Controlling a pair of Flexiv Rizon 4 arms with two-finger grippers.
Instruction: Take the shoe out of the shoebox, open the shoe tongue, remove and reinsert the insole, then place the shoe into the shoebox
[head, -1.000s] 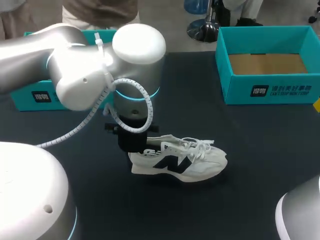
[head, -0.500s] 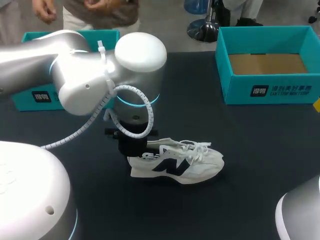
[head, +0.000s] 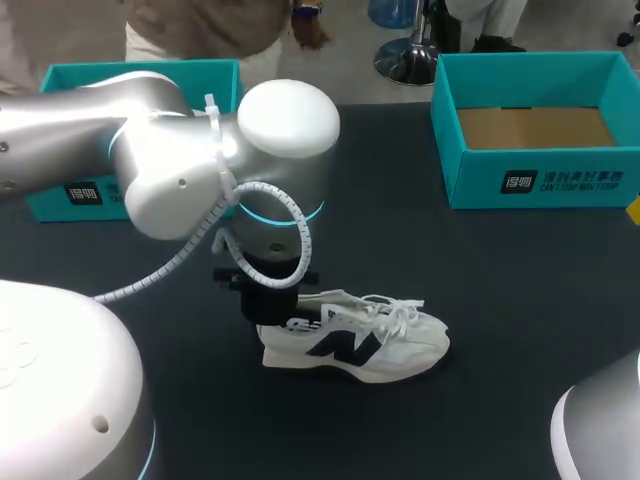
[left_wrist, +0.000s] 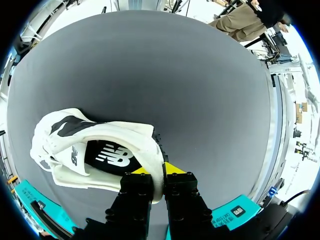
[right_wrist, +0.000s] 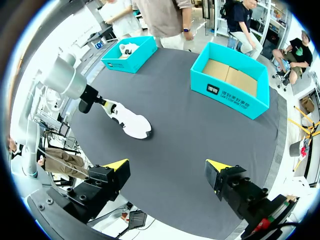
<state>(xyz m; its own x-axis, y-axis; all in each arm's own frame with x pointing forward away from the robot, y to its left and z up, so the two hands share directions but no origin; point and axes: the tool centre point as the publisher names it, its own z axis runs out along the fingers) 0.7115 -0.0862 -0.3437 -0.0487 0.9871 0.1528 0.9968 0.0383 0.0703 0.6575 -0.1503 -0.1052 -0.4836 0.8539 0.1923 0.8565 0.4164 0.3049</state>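
One step looks done: sneaker (head: 355, 340) out on the table (head: 520, 300), heel clamped in the left gripper (left_wrist: 158, 170), right gripper (right_wrist: 166, 165) spread wide; insole (left_wrist: 107, 157) work and reboxing remain.

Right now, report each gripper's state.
Left gripper: shut on the heel of the white lace-up sneaker with dark logo.
Right gripper: open, empty.

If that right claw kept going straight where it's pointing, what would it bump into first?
Most likely the bare table, between the shoe and the empty box; nothing nearer lies ahead of the right gripper. Depth is unclear.
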